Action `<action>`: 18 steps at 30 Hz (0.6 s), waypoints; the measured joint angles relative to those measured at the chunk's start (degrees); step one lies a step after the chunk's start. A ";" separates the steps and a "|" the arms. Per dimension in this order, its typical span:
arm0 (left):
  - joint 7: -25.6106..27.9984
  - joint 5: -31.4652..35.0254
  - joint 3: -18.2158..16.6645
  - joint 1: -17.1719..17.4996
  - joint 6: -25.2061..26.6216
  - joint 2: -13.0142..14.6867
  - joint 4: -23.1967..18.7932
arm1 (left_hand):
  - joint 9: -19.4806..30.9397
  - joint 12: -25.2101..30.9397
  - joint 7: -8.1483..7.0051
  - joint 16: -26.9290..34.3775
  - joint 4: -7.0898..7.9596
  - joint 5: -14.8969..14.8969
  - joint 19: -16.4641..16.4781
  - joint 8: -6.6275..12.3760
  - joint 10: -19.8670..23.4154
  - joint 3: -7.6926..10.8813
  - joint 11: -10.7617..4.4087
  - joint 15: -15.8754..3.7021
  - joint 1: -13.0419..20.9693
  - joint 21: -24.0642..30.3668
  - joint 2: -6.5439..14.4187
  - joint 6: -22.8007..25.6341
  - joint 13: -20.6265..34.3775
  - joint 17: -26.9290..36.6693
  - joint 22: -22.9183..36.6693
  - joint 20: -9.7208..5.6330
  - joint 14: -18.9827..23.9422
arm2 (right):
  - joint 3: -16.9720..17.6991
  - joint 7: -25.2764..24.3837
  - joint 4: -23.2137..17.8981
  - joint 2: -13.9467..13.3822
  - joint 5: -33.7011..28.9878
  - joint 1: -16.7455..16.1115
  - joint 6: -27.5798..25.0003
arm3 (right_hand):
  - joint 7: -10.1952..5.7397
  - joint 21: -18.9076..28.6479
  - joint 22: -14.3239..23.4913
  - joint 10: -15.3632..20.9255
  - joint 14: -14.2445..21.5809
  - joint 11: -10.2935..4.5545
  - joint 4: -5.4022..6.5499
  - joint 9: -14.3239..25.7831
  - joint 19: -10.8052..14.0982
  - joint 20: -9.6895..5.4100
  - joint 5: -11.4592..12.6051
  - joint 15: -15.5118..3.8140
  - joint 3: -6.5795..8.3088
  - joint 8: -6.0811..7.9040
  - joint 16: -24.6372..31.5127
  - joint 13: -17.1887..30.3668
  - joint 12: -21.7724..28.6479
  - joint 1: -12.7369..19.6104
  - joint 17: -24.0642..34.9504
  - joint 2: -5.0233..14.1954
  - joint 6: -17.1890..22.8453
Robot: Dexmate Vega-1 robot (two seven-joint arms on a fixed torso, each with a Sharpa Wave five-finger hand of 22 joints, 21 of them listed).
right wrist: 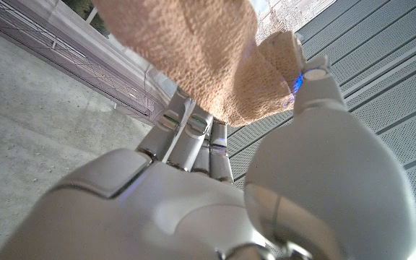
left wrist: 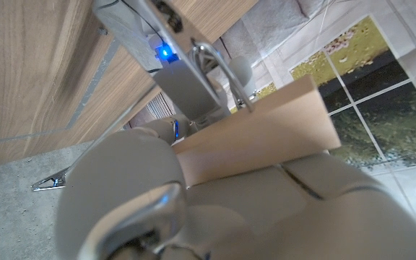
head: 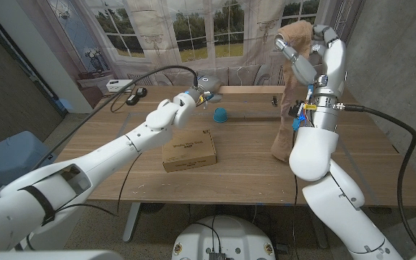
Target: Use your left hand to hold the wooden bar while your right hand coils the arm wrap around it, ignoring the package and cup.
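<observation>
Right hand (head: pixel 305 54) lifts the soft, limp wrap (head: pixel 289 108) high at far right, best pinched near its end, while left hand (head: pixel 202 90) grips the stiff bar (head: pixel 255 90) at its left end.

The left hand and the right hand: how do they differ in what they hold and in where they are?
1. The left hand grips one end of the wooden bar, low over the table; the right hand is raised high.
2. The left hand holds a stiff, level bar; the right hand holds the soft tan arm wrap, which hangs down to the table.

Both hands are closed on something.
</observation>
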 measured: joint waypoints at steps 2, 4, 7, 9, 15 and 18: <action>-0.12 0.02 0.15 -0.22 -0.05 -0.15 0.22 | 0.00 0.09 0.00 0.20 0.00 0.00 0.00 0.00 0.00 0.00 0.00 0.00 0.00 0.00 0.00 0.00 -0.04 0.00 0.00 0.00 0.00 | -0.10 0.68 -0.22 0.01 -0.39 0.76 -0.72 | 0.00 0.00 0.00 0.00 0.00 0.00 0.00 -0.01 0.00 0.00 -0.03 0.00 0.00 0.17 0.00 0.00 0.03 0.14 0.00 -0.14 0.00; -0.35 0.04 0.39 -0.50 -0.18 -0.34 0.58 | -0.21 0.09 0.00 0.45 0.00 0.00 0.00 0.00 0.00 0.00 0.00 0.13 0.00 0.00 0.00 0.00 -0.36 0.00 0.00 0.00 -0.13 | -0.30 1.53 -0.52 0.06 -0.88 2.11 -1.67 | 0.00 0.39 0.00 0.00 0.00 0.00 0.00 -0.01 0.00 0.00 -0.14 0.00 0.00 0.31 0.00 0.00 0.18 0.22 0.00 -0.22 0.00; -0.58 0.05 0.59 -0.82 -0.45 -0.54 0.96 | -0.26 0.10 0.00 0.45 0.00 0.00 0.00 0.00 0.00 0.00 0.00 0.21 0.00 0.02 0.00 0.00 -0.60 0.00 0.00 0.00 -0.21 | -0.48 2.55 -0.82 0.17 -1.49 3.71 -3.00 | 0.00 0.44 -0.01 0.00 0.00 0.00 0.00 -0.02 0.00 0.00 -0.15 0.01 0.00 0.31 0.00 0.00 0.21 0.29 -0.01 -0.29 0.00; -0.70 0.05 0.60 -0.84 -0.54 -0.55 0.98 | -0.26 0.10 0.00 0.45 0.00 0.00 0.00 0.00 0.00 0.00 0.00 0.21 0.00 0.01 0.00 0.00 -0.69 0.00 0.00 0.00 -0.21 | -0.53 2.70 -0.92 0.23 -1.58 4.64 -3.18 | 0.00 0.44 -0.01 0.00 0.01 0.00 0.00 -0.03 0.00 0.00 -0.16 0.02 0.00 0.31 0.00 0.00 0.21 0.36 -0.01 -0.36 0.00; -0.97 0.05 1.11 -1.56 -0.93 -0.94 1.85 | -0.29 0.25 0.00 0.45 0.00 0.00 0.00 0.30 0.00 0.00 0.00 0.21 0.00 0.22 0.00 0.00 -0.48 -0.02 0.00 0.00 -0.21 | -0.35 4.60 -0.95 0.66 -1.61 7.63 -5.23 | 0.00 1.04 -0.01 0.00 0.10 0.00 0.00 -0.02 0.00 0.00 -0.17 0.11 0.00 0.31 0.00 0.00 0.21 0.36 0.27 -0.36 0.00; -1.16 0.03 1.39 -1.90 -1.30 -1.12 2.33 | -0.29 0.42 0.00 0.45 0.00 0.00 0.00 0.31 -0.30 0.00 0.31 0.21 0.00 0.22 0.00 0.00 -0.31 -0.16 -0.04 0.00 -0.21 | -0.04 5.20 -0.60 1.00 -1.05 9.38 -6.11 | 0.00 1.04 -0.01 0.00 0.10 0.00 0.00 0.00 0.00 0.00 -0.14 0.11 0.00 0.31 0.00 0.00 0.21 0.36 0.27 -0.36 0.00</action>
